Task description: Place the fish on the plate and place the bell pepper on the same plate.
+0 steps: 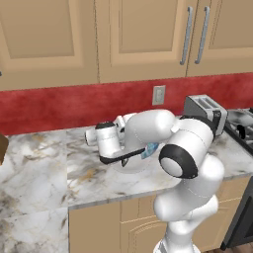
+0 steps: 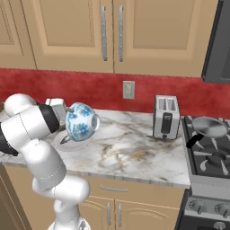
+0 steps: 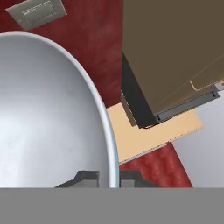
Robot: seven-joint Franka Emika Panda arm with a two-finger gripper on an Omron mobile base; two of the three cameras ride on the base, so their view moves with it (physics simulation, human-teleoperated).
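The hand (image 3: 109,177) is clamped on the rim of the blue-patterned bowl (image 2: 83,121), which hangs clear of the bench (image 2: 130,148), tipped on its side with its mouth turned toward the arm. The white plate (image 2: 67,143) sits on the bench directly below, at the left. This looks like clearing the bowl away: best carry it well clear of the plate, toward the open marble on the right, level it, then lower it gently. The arm is folded tight, elbow high, forearm reaching left with the wrist rolled sideways.
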